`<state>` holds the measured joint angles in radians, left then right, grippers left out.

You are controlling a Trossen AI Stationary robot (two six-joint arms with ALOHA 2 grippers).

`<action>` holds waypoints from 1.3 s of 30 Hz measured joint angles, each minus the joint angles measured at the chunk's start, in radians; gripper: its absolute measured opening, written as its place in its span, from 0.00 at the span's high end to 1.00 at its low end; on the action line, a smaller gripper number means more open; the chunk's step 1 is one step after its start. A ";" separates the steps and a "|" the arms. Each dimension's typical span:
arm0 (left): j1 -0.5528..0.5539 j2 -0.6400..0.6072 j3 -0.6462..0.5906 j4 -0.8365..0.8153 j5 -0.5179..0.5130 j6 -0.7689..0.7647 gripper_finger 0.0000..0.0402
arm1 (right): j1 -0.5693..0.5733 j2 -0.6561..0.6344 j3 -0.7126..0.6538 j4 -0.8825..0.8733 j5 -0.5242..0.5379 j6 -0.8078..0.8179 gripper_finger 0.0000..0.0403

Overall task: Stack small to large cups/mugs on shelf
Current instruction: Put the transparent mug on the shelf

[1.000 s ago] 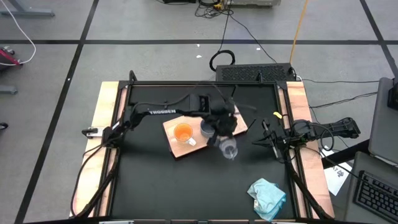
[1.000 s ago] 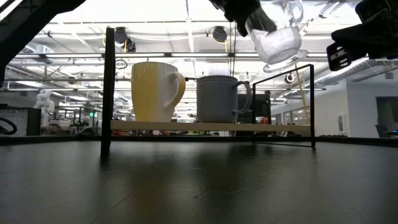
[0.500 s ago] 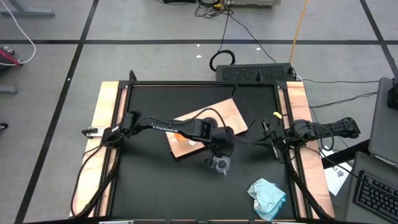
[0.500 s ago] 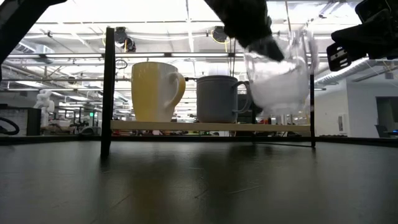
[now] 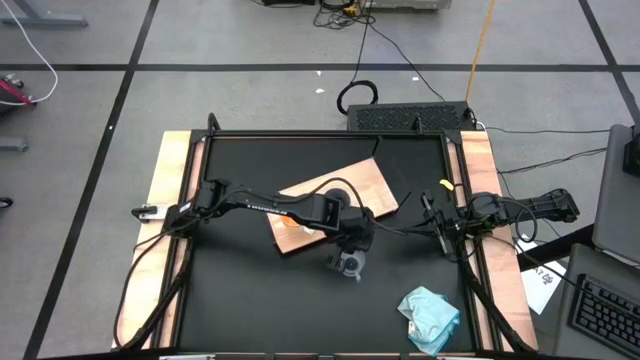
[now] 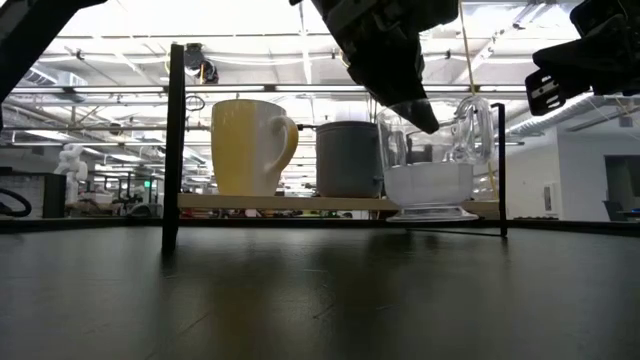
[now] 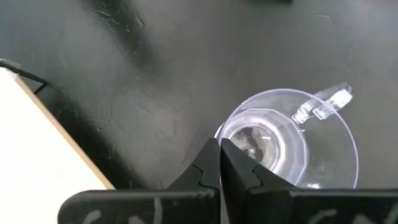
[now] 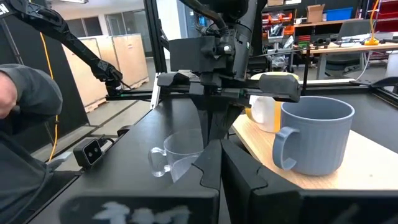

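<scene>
A clear glass cup (image 7: 289, 146) with a handle (image 7: 323, 106) is held upright over the black table (image 5: 250, 300), just off the near edge of the light-wood shelf board (image 5: 365, 185). My left gripper (image 7: 221, 149) is shut on its rim from above. A pale yellow mug and a blue-grey mug (image 6: 350, 158) stand on the board by their bases, side by side; my left arm mostly hides them in the high view. My right gripper (image 8: 221, 162) is shut and empty at the table's right edge (image 5: 412, 228). My left gripper pinches the glass cup's wall at the rim (image 7: 219, 132), on the side away from the handle, seemingly one finger inside and one outside. The fingers (image 6: 400, 90) come from above, pointing down. The cup stays upright, its base (image 6: 430, 213) still a little above the table.
A pale teal cloth (image 5: 432, 315) lies at the near right corner. Black frame posts (image 6: 175, 140) stand around the table. A dark slab (image 5: 410, 118) lies beyond the far edge. A person's sleeve (image 8: 28, 99) shows beyond the table in the right wrist view.
My left gripper has gone from above the board toward the table's near edge and down, still shut on the glass cup. The cup, high and tilted a second ago, now is held upright a little above the table beside the board.
</scene>
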<state>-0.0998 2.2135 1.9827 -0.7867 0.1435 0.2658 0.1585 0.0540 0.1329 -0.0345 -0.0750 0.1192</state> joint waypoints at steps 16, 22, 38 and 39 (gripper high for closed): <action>0.000 0.065 0.003 0.016 0.043 -0.010 1.00 | 0.000 0.001 0.000 0.000 0.000 0.000 1.00; 0.000 0.067 0.003 0.024 0.043 -0.010 1.00 | 0.000 0.001 0.000 0.000 0.000 -0.002 1.00; -0.023 0.069 0.002 0.036 0.038 0.007 0.97 | 0.000 0.001 0.000 -0.008 0.000 -0.003 1.00; -0.026 0.070 0.002 0.037 0.038 0.012 0.96 | 0.000 0.001 0.000 -0.008 0.000 -0.003 1.00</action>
<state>-0.1261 2.2832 1.9846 -0.7498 0.1811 0.2776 0.1585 0.0551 0.1326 -0.0422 -0.0750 0.1159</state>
